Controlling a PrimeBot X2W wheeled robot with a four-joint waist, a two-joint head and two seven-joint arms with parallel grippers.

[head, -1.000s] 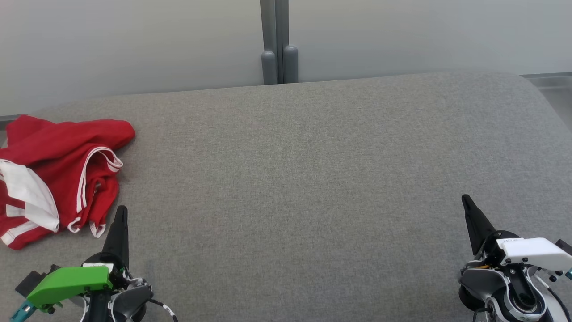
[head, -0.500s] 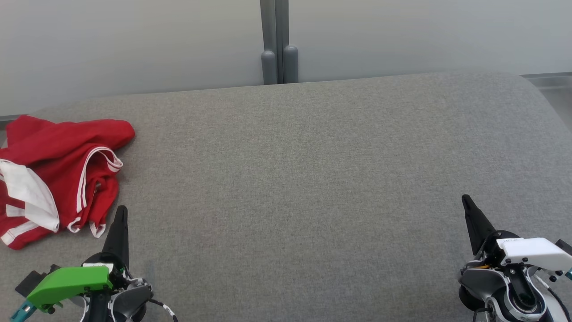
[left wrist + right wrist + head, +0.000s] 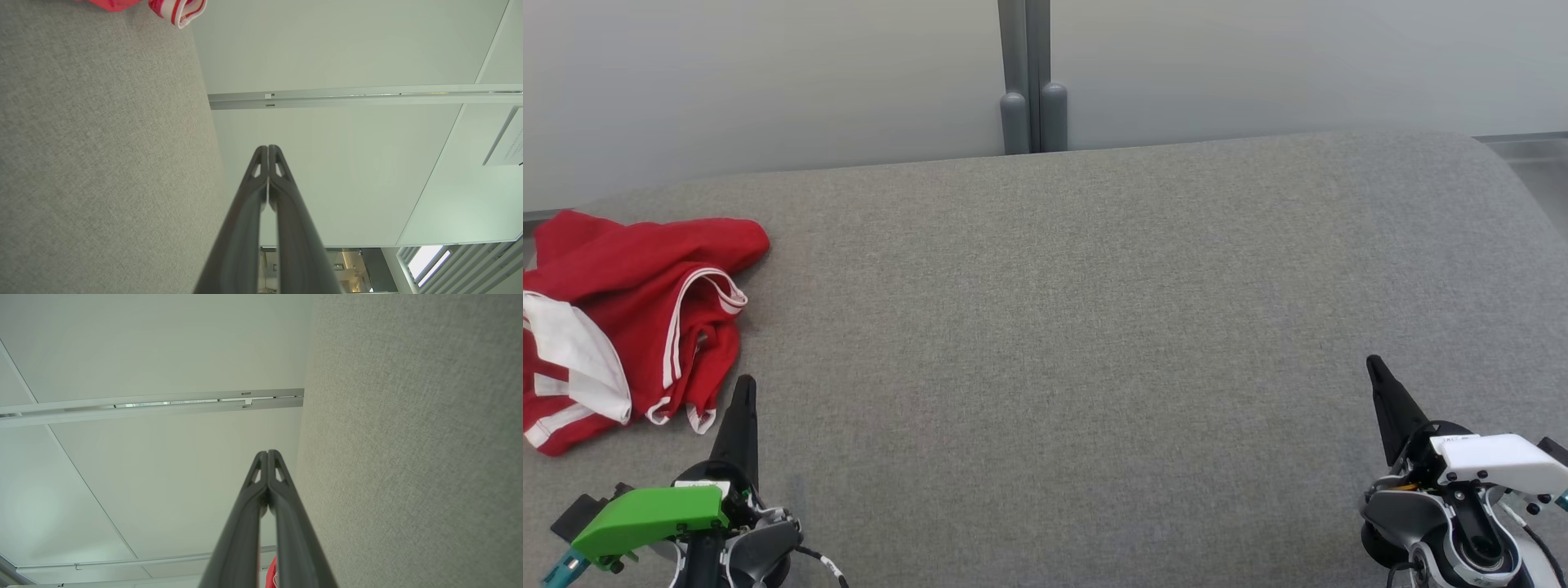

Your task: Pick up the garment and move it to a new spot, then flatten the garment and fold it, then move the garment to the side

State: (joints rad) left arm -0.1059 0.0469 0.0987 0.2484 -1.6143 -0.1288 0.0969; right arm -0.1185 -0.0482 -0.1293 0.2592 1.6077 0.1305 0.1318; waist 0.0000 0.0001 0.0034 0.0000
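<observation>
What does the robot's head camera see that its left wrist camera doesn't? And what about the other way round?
Head camera's extras: most of the crumpled red garment with its white stripes, and the shut right gripper.
Left wrist camera's extras: a close look at the left gripper with its tips pressed together, a paper sign on the wall, and a bright window by some slats.
Both share: the grey cushion, the left gripper, and the garment, though the wrist camera catches just a striped hem.
</observation>
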